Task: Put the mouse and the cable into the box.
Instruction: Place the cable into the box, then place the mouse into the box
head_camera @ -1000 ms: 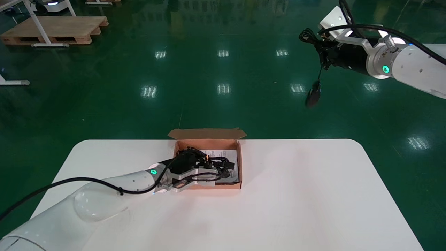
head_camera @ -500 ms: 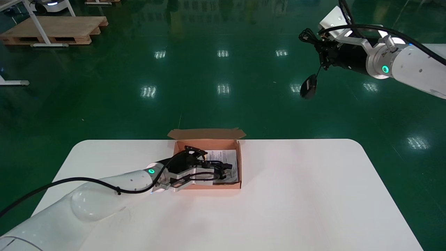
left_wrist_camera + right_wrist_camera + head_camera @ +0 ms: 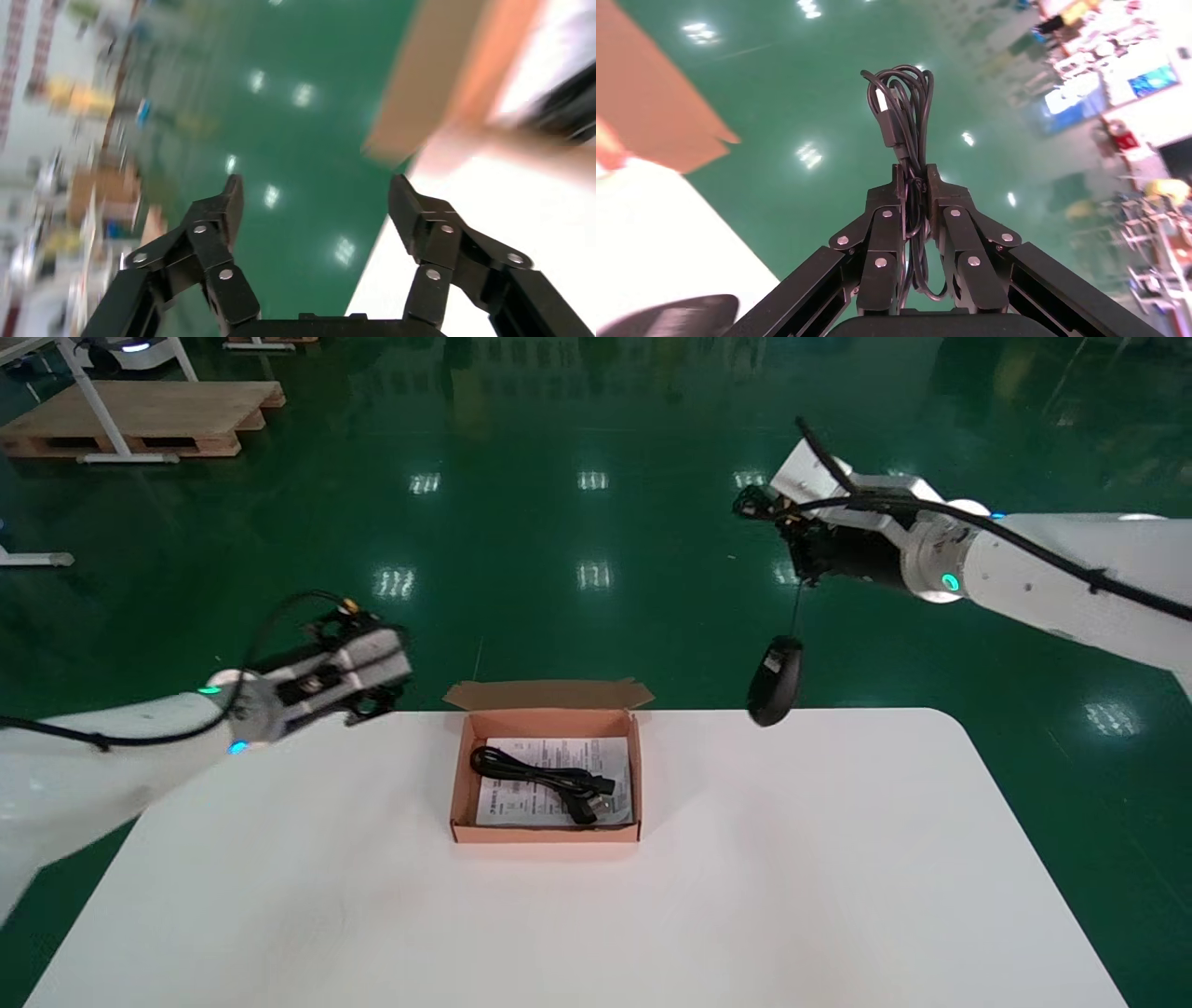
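Note:
The cardboard box [image 3: 454, 782] lies open on the white table, and a black cable [image 3: 545, 782] rests inside it on a printed sheet. My left gripper [image 3: 396, 668] hovers open and empty above the table's far left edge, left of the box. Its wrist view shows the box flap [image 3: 436, 77] beyond its spread fingers [image 3: 226, 203]. My right gripper [image 3: 787, 523] is raised beyond the table's far edge, shut on the coiled mouse cord [image 3: 905, 112]. The black mouse [image 3: 775, 680] dangles from that cord, right of the box at about table-edge height; it shows again as the mouse [image 3: 673, 319] in the right wrist view.
The white table [image 3: 792, 859] has bare surface on both sides of the box. The box's open flap [image 3: 549, 694] stands at its far side. Green floor lies beyond, with a wooden pallet [image 3: 140, 421] far off at the back left.
My left gripper has let go of the cable in the box, pulled out and risen to the left. My right arm has come lower and nearer the box, the mouse swinging below it.

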`<state>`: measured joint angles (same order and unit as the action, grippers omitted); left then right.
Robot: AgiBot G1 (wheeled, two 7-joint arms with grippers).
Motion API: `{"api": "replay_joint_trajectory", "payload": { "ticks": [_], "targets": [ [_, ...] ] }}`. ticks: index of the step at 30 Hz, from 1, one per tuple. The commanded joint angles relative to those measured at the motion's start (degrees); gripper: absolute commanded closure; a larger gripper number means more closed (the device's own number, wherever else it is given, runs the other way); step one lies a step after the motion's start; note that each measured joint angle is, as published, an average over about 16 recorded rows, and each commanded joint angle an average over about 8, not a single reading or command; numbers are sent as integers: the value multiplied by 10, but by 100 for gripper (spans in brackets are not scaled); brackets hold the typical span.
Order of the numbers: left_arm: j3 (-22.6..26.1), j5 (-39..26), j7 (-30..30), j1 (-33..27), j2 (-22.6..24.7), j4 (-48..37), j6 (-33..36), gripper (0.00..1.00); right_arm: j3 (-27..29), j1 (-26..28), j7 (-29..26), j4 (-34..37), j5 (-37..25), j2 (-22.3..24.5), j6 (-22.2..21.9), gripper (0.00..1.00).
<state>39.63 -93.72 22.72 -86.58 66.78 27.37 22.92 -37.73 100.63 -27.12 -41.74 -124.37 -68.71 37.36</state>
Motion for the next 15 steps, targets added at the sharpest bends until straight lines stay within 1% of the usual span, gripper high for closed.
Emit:
{"api": "replay_joint_trajectory", "payload": {
  "ticks": [1,5,7,11,15],
  "targets": [
    [-14,12,-26,-13,-30,-6,1,0,-5,-8,-5,-9,-4,-6,10,100],
    [-12,2,-57,-13,-55,7,-1,0,-15,-26,-7,-35,4,-36,26,100],
    [-9,-6,-71,-11,-60,16,-2,0,-20,-33,-4,-41,8,-52,25,100],
    [-1,-22,-99,-7,-66,33,-3,0,-38,-44,7,-41,17,-82,1,100],
    [6,-39,-126,-3,-71,49,-5,0,-84,-54,17,-46,44,-97,-35,100]
  ]
}}
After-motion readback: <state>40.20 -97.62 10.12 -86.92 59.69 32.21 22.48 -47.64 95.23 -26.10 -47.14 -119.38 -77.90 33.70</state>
